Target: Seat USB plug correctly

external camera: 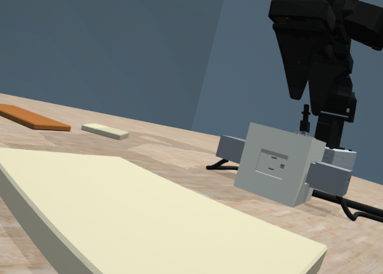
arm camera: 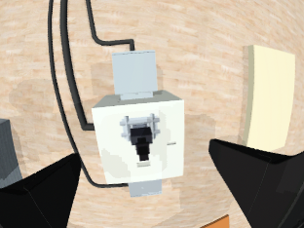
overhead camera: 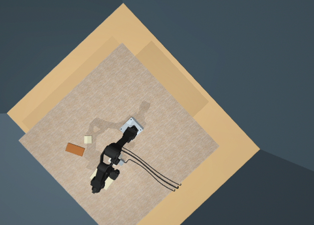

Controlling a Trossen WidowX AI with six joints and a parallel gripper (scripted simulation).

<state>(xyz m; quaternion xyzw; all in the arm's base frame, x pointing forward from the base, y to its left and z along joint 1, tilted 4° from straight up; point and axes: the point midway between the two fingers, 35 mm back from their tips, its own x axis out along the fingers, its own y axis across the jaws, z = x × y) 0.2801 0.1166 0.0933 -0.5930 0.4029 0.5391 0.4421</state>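
The power cube (external camera: 244,172) (arm camera: 109,146) stands on the table, a front outlet showing in the exterior view. The black USB plug (external camera: 304,125) (arm camera: 141,136) stands up from its top, with pale metal parts around its base; how deep it sits and which way round it is cannot be told. My gripper (external camera: 306,106) (arm camera: 146,155) is open and empty, pointing down. Its fingertips are above the cube, around the height of the plug's top, one to either side of the plug in the wrist view. In the top view the arm hides most of the cube.
Grey adapters (external camera: 230,148) (external camera: 330,178) (arm camera: 134,73) stick out of the cube's sides. Black cables (overhead camera: 149,164) (arm camera: 64,63) run off. A large cream block (overhead camera: 108,184) (external camera: 154,209) (arm camera: 273,97), a small cream block (overhead camera: 88,139) (external camera: 103,131) and an orange block (overhead camera: 74,149) (external camera: 30,118) lie nearby.
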